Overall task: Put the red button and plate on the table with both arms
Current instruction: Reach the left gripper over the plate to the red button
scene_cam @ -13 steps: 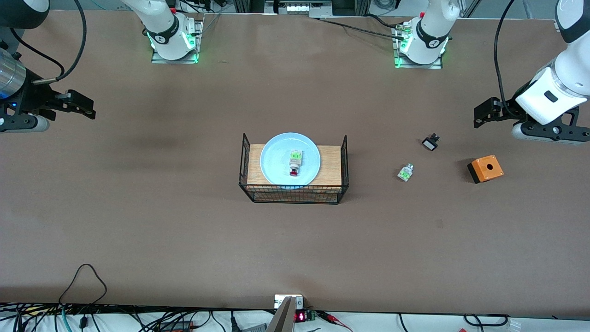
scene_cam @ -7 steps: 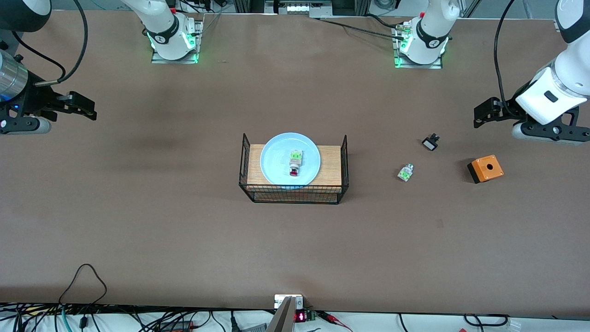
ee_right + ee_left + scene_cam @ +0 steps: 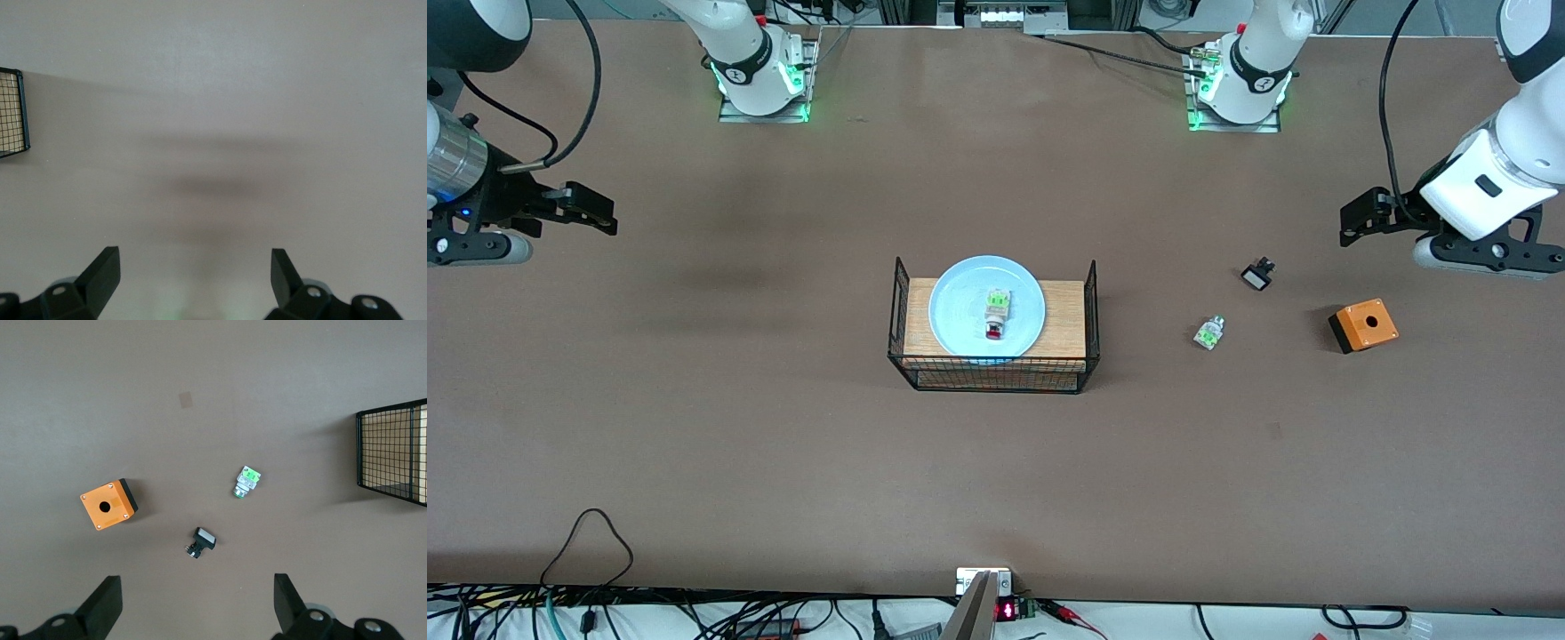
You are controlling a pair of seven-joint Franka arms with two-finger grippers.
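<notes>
- The round, smooth pale blue plate (image 3: 987,307) with a shallow rim sat on the wooden board (image 3: 1065,322) framed by black wire mesh (image 3: 992,373), mid-desk on the matte brown table (image 3: 783,444).
- The tiny red button (image 3: 995,314), whitish body with green marks and a red round cap, lay on the plate's centre.
- The left gripper (image 3: 1356,222) hung over the table near the left arm's edge, black fingers (image 3: 103,607) spread wide, holding nothing.
- The right gripper (image 3: 591,213) hung over bare table near the right arm's edge, fingers (image 3: 100,273) likewise apart and empty.
- Toward the left arm's end lay a boxy orange housing with a round hole (image 3: 1363,325), a small black-and-white part (image 3: 1257,275) and a capless white-green part (image 3: 1209,332).
</notes>
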